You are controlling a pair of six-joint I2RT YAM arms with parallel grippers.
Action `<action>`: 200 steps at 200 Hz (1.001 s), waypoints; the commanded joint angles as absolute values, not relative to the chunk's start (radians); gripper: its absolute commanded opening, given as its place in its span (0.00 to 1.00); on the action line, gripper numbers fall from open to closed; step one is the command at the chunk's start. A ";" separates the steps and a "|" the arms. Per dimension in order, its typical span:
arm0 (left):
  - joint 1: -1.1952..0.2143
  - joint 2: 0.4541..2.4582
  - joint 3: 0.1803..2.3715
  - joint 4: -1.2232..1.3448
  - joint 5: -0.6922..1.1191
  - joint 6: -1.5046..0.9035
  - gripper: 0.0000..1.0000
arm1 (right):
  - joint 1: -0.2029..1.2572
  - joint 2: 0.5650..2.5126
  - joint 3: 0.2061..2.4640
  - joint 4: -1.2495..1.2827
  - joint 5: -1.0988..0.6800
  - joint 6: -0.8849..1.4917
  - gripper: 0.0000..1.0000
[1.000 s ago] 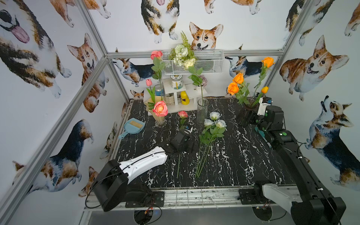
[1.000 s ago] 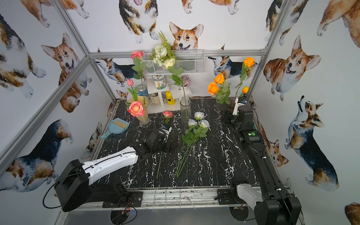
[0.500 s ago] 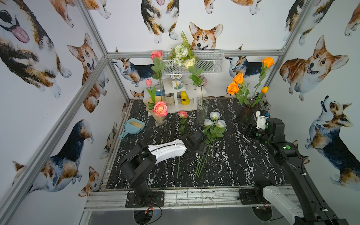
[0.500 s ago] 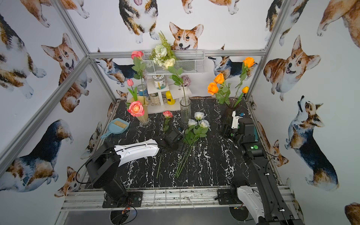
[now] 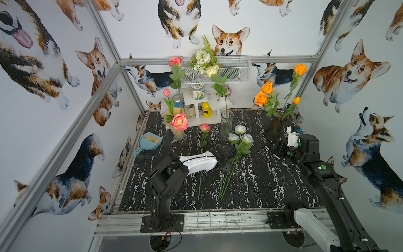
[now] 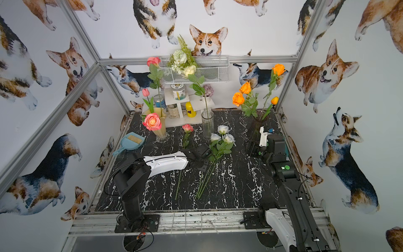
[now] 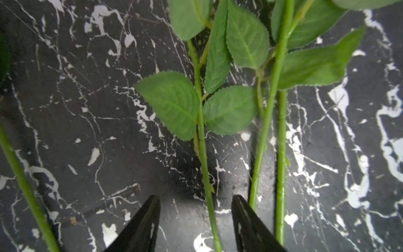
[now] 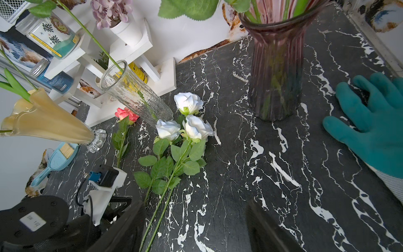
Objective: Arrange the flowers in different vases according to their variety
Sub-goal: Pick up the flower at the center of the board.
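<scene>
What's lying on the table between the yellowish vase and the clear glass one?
A pink rose lies flat there, its head between the yellowish vase and the clear glass vase; both top views show it.

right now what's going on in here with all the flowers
The left gripper sits low over three white roses lying on the table, jaws open either side of one stem. The right gripper hangs open and empty near the purple vase, which holds the orange flowers. A pink rose also lies unsorted on the table.
</scene>
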State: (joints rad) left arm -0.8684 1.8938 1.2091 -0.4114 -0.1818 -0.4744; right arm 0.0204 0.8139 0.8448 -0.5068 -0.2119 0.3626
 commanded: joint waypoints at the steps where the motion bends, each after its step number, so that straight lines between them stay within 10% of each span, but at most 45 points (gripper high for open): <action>1: -0.869 1.913 1.225 -0.437 -0.186 -0.483 0.54 | 0.021 0.815 0.844 -0.503 -0.226 0.373 0.77; 156: -0.868 2.053 1.294 -0.509 -0.163 -0.501 0.00 | 0.023 0.799 0.815 -0.511 -0.252 0.371 0.77; 200: -0.868 2.038 1.272 -0.490 -0.176 -0.508 0.00 | 0.023 0.787 0.801 -0.509 -0.255 0.372 0.77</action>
State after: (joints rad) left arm -0.8707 2.0247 1.2999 -0.3950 -0.1959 -0.4999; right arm 0.0208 0.7925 0.8070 -0.5091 -0.2428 0.3630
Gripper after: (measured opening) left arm 0.087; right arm 0.771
